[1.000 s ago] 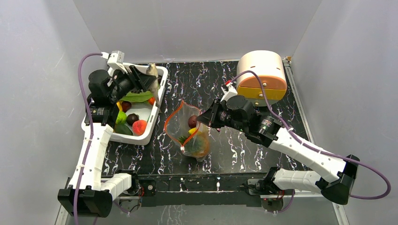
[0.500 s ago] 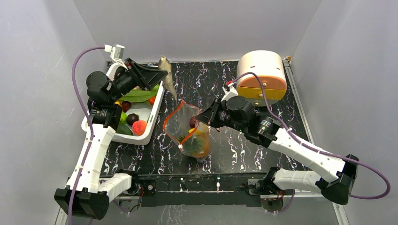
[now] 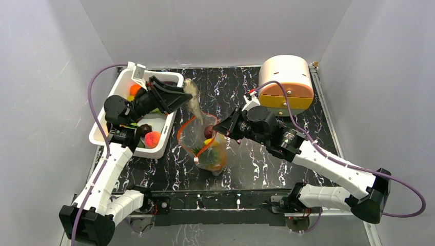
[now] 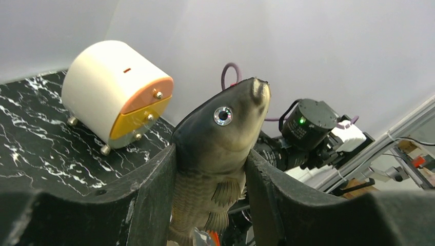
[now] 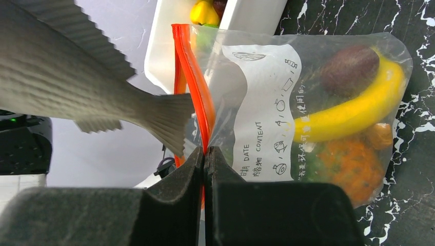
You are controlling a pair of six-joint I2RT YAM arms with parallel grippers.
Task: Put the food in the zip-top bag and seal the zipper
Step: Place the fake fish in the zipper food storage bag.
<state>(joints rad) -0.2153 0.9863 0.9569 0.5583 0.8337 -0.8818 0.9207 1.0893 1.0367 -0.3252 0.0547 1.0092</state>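
1. White tub, left of the table. Holds the remaining loose food: red, orange and dark pieces. Risk: none seen at present.

2. Left pincer, raised between tub and bag. Jaws part-open and clamped on a toy fish just behind its head, so the body hangs tail-down. Risk: the long body hangs free below the grip and may swing. An early release would probably drop it on the table rather than in the bag.

3. Zip-top bag, centre of the table, standing slumped and unsealed. Already holds a banana and other pieces. The fish's tail tip sits just beside the zipper; whether it is inside the mouth cannot be told. Risk: the tail may catch the strip or press the floppy wall flat and close the mouth. The fish looks long against the bag, so it may stick out and block sealing.

4. Right pincer, right of the bag. Jaws fully closed, pinching the zipper edge. Risk: only one lip is held, and a downward drag from the fish may pull the strip free or tip the bag.

5. Round cream-and-orange container, far right, well apart from the bag.
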